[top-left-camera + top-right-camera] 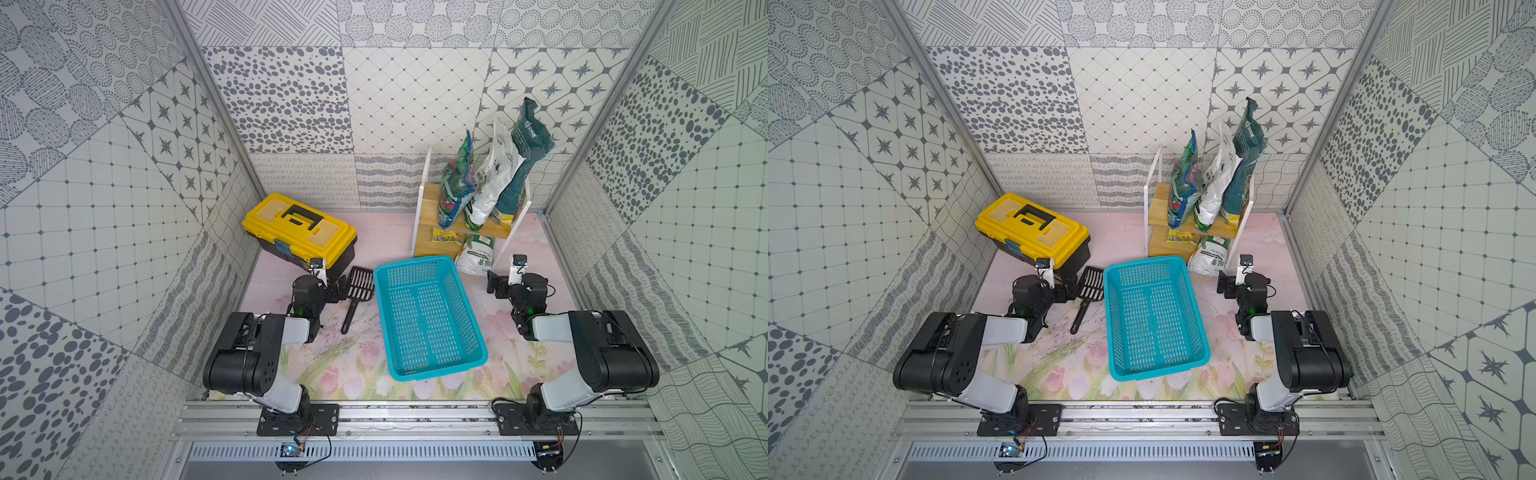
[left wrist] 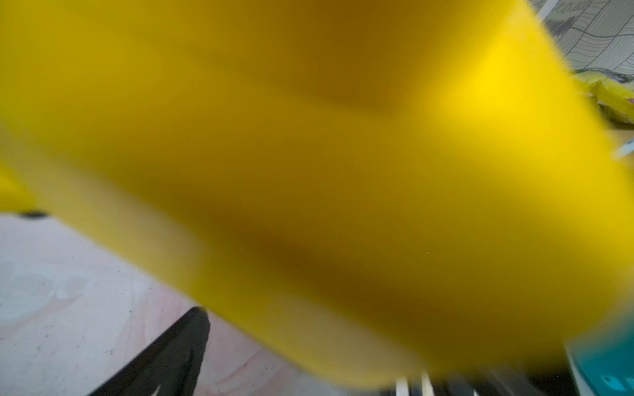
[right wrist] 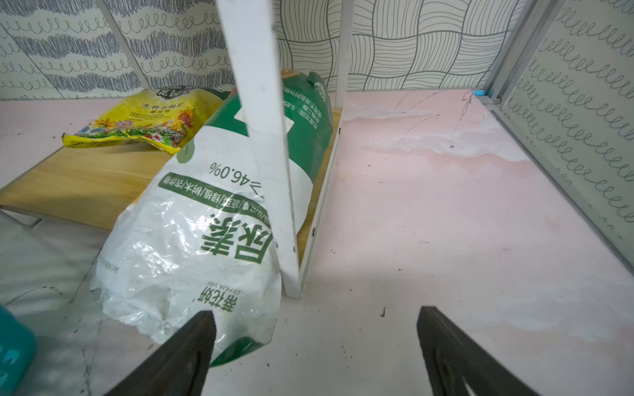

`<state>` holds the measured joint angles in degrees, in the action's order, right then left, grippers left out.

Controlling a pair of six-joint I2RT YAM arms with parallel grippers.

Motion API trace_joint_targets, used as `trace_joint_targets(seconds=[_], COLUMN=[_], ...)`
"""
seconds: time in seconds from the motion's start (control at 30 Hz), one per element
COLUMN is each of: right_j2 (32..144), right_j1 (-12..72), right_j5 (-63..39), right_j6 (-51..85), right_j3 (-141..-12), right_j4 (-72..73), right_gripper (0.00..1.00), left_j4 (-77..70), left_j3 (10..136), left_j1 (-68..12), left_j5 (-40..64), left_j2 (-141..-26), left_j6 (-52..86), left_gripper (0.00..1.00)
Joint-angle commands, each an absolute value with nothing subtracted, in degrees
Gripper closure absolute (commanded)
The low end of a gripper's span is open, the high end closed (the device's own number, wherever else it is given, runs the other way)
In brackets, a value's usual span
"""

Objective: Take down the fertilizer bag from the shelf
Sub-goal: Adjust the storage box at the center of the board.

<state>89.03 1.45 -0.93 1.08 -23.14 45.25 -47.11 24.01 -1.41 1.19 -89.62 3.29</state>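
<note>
Both the left claw (image 1: 337,293) and right claw (image 3: 315,313) gape open; fertilizer bag (image 3: 192,219) on shelf (image 3: 85,178) reads "尿素", "46.0%".

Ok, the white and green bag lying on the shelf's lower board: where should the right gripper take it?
Probably the bag's crumpled white end, sticking out past the lower board onto the table. Come low from the front: the shelf's white upright stands beside it and the upper board covers the rest from above. The open right gripper faces it.
</note>
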Motion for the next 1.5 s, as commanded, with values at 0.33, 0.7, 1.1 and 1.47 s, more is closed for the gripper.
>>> trace_joint_targets(seconds=[0.33,0.7,1.1,1.47], right_j2=[89.1,89.1,71.3,65.3], right_j1=[1.2,1.1,3.1,23.4], right_j5=[-1.1,-1.5,5.3,25.1], right_j6=[1.5,1.9,3.6,32.0], right_j3=[-23.7,-23.7,-28.6,-50.2], right_j4=[47.6,47.7,18.7,-40.5], right_gripper=[0.03,0.03,0.03,0.22], left_j4=[-47.3,-47.2,-22.8,5.3], left_j3=[23.9,24.0,29.2,37.9], left_j1=[-1.2,-1.1,-1.8,-2.9], left_j5=[1.9,2.0,-0.4,6.2], left_j2=[-90.0,-90.1,-73.1,-57.5], left_j6=[2.8,2.9,4.0,12.5], left_gripper=[0.0,0.0,0.0,0.0])
